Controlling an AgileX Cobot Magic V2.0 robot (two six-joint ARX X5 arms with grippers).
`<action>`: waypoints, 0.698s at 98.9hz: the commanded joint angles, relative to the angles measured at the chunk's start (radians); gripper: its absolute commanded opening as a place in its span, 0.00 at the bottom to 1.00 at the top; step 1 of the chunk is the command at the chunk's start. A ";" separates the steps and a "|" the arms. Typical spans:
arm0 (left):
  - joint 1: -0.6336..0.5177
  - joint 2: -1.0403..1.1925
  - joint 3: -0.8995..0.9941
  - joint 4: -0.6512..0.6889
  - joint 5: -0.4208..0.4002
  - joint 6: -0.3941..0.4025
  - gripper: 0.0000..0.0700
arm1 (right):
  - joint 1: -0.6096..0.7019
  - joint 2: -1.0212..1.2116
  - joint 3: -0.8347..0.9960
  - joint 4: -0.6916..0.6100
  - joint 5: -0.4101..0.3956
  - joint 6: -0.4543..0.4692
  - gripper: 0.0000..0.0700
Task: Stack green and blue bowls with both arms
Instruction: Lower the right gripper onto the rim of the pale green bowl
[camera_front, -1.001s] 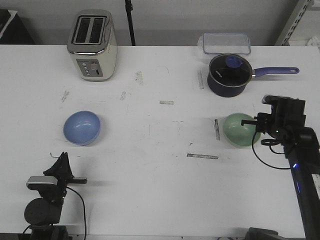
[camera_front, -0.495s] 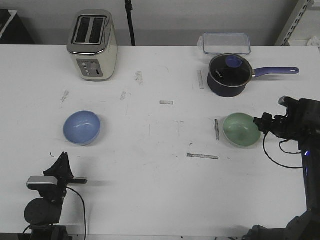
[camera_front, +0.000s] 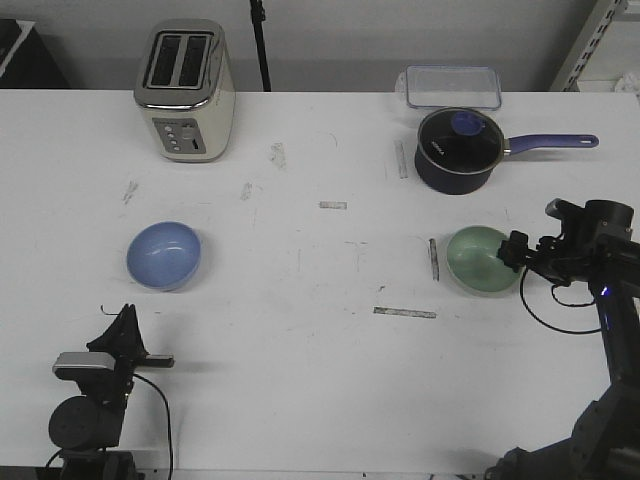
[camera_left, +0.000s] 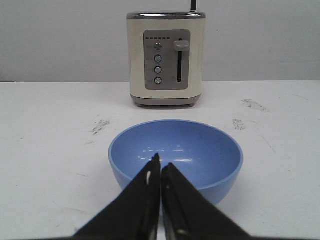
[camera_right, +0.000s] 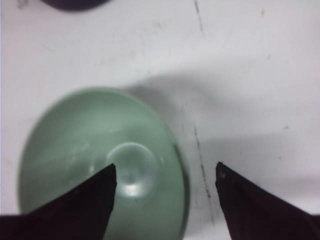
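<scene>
The blue bowl (camera_front: 163, 255) sits upright on the left of the white table, and it fills the middle of the left wrist view (camera_left: 200, 150). My left gripper (camera_front: 124, 318) rests shut and empty just short of it, near the front edge; its fingertips (camera_left: 161, 162) meet in front of the bowl's near wall. The green bowl (camera_front: 481, 260) stands upright on the right. My right gripper (camera_front: 516, 256) is open at the bowl's right rim. In the right wrist view the gripper (camera_right: 166, 171) straddles the rim of the green bowl (camera_right: 90, 145), one finger over the inside, one outside.
A cream toaster (camera_front: 185, 90) stands at the back left, also facing the left wrist camera (camera_left: 166, 60). A dark navy saucepan (camera_front: 458, 150) with a purple handle and a clear lidded box (camera_front: 452, 87) sit behind the green bowl. Tape strips (camera_front: 405, 313) mark the table.
The right arm drew back to the right off the green bowl, then came left again to its right rim. Both bowls and the left arm have stayed put.
</scene>
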 joint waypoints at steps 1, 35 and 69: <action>0.002 -0.002 -0.023 0.017 0.000 0.008 0.00 | -0.002 0.028 0.001 0.022 0.001 -0.014 0.62; 0.002 -0.002 -0.023 0.017 0.000 0.008 0.00 | 0.006 0.084 -0.012 0.026 0.008 -0.016 0.46; 0.002 -0.002 -0.023 0.017 0.000 0.008 0.00 | 0.006 0.094 -0.013 0.029 0.006 -0.008 0.00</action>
